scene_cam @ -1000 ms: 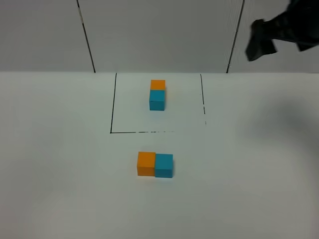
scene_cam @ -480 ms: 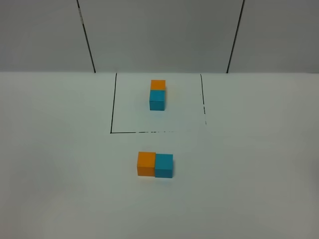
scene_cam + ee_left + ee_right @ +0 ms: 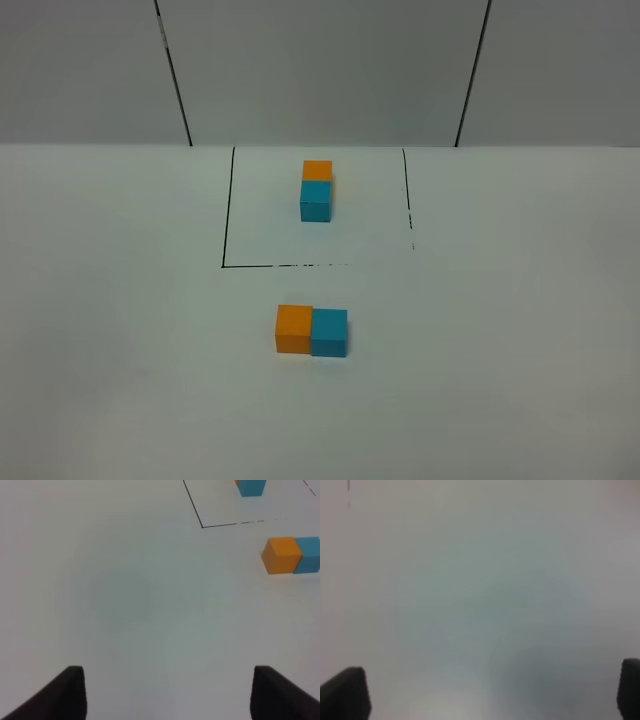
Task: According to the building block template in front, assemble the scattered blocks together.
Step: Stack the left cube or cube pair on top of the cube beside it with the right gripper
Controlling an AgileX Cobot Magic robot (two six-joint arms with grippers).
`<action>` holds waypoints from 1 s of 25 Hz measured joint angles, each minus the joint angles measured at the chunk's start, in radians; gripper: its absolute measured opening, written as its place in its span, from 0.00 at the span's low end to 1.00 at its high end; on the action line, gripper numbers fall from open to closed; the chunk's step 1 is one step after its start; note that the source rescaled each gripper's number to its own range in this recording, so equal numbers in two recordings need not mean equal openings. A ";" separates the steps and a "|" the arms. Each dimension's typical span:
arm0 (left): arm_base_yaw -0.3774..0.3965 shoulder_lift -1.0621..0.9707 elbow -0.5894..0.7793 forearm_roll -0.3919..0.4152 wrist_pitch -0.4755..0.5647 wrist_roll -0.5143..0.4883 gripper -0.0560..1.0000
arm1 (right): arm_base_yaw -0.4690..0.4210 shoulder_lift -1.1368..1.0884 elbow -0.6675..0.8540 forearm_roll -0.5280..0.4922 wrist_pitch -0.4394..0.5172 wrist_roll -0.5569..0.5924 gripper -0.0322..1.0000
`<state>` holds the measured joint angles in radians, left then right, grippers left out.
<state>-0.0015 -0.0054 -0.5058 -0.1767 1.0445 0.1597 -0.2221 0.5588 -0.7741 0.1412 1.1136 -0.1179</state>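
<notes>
Exterior high view: the scattered blocks, an orange cube (image 3: pixel 293 328) and a cyan cube (image 3: pixel 329 332), sit side by side and touching on the table (image 3: pixel 120 360). Orange is on the left, and the pair lies near the middle, just in front of the outlined square.
Handling: both look like small, rigid, matte cubes, probably light and not fragile. Their plain flat faces should give a grip without much slip.
Where to take hold: across two opposite free faces. The touching faces are closed off, so each cube offers its near and far sides, or the pair its outer ends.
Building block template (image 3: pixel 316 186): an orange block behind and a cyan one in front, joined, inside a thin black outline (image 3: pixel 226 210) farther back, apart from the loose pair.
Match: the loose pair runs left to right while the template runs front to back, so a turn may be wanted. This is a judgement only.
Writing: none readable; no brand, label or mark on any cube or on the table.
Left end effector (image 3: pixel 167 695): jaws apart, nothing between them, over bare table to one side of the cubes.
Right end effector (image 3: pixel 487 695): jaws spread wide and empty, with only bare table below.
</notes>
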 joint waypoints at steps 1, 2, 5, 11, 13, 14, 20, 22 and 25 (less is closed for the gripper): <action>0.000 0.000 0.000 0.000 0.000 0.000 0.51 | 0.016 -0.041 0.020 0.000 0.010 0.002 1.00; 0.000 0.000 0.000 0.000 0.000 0.000 0.51 | 0.033 -0.082 0.040 0.000 0.019 0.003 1.00; 0.000 0.000 0.000 0.000 0.000 -0.001 0.51 | 0.057 -0.193 0.085 -0.004 0.036 0.005 1.00; 0.000 0.000 0.000 0.000 0.000 -0.001 0.51 | 0.058 -0.366 0.165 -0.017 0.022 0.006 1.00; 0.000 0.000 0.000 0.000 0.000 -0.001 0.51 | 0.058 -0.403 0.188 -0.014 0.008 0.009 1.00; 0.000 0.000 0.000 0.000 0.000 -0.001 0.51 | 0.058 -0.415 0.200 -0.011 0.002 0.010 1.00; 0.000 0.000 0.000 0.000 0.000 -0.001 0.51 | 0.125 -0.438 0.258 0.017 -0.009 0.013 1.00; 0.000 0.000 0.000 0.000 0.000 -0.001 0.51 | 0.146 -0.439 0.259 0.021 -0.014 0.014 1.00; 0.000 0.000 0.000 0.000 0.000 -0.002 0.51 | 0.157 -0.445 0.259 0.024 -0.019 0.014 1.00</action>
<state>-0.0015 -0.0054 -0.5058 -0.1767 1.0445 0.1577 -0.0650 0.1138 -0.5154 0.1652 1.0951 -0.1041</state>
